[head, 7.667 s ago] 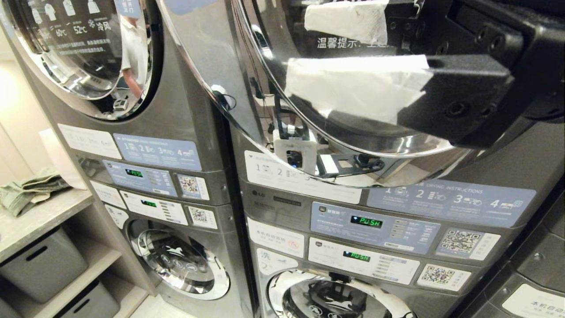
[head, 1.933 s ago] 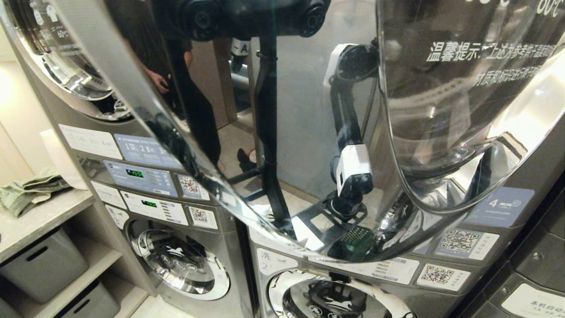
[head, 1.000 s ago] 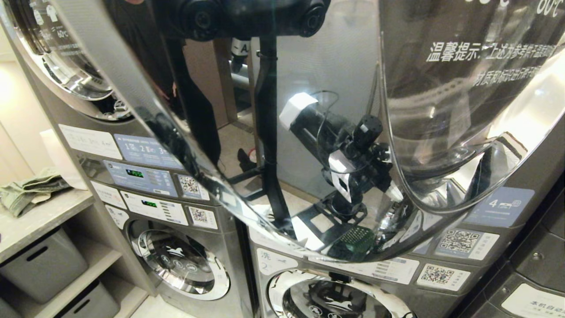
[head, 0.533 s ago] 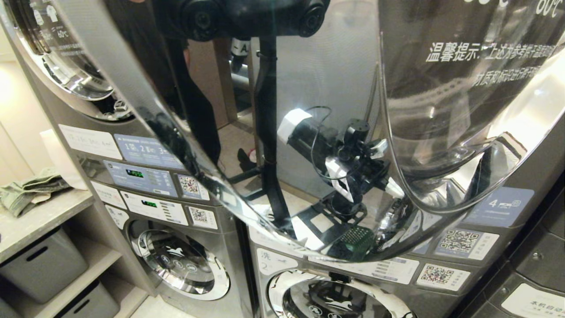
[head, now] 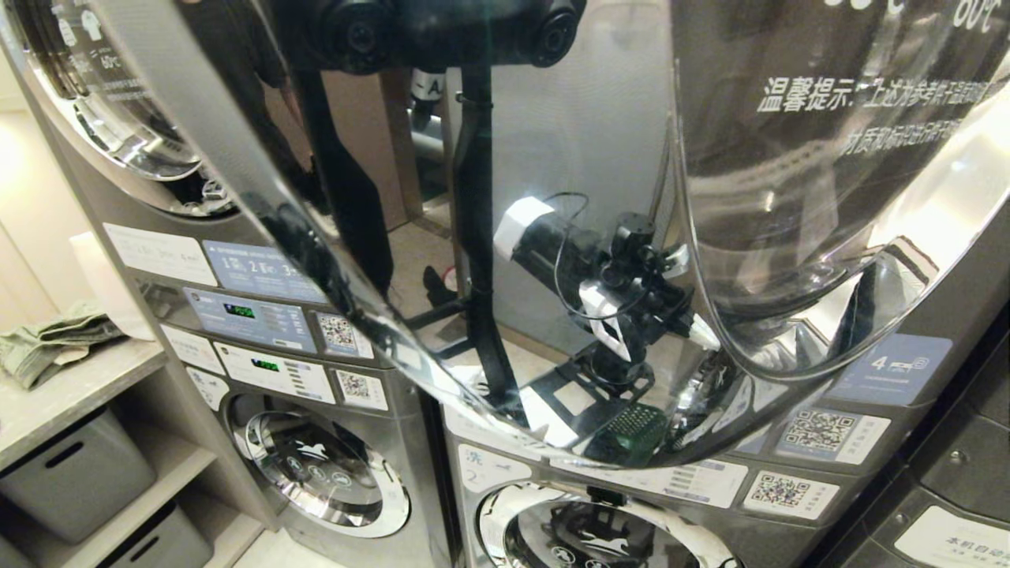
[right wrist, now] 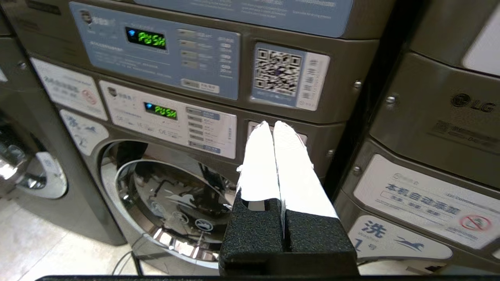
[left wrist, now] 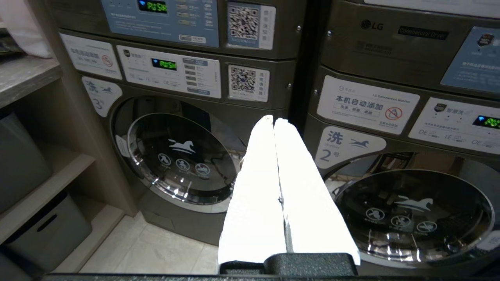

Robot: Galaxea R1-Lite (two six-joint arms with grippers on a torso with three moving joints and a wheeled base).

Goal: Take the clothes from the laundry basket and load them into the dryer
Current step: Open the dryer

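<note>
Only in wrist views: left gripper (left wrist: 274,119) and right gripper (right wrist: 272,123), white-taped fingers pressed together, empty. At twelve o'clock overhead, glossy round chrome-rimmed dryer door (head: 552,237).

Our left gripper (left wrist: 274,121): white-taped fingers (left wrist: 256,195) pressed together, nothing held, pointing level ahead. Our right gripper (right wrist: 272,125): same, fingers closed tight, empty. We see neither arm directly in head view.

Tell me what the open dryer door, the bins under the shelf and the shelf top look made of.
Dryer door: polished chrome-look rim, mirror reflections; clear window, glass or plastic.
Bins: matte grey, probably plastic, moulded handle slot.
Shelf top: mottled grey, stone-look, maybe laminate.
</note>
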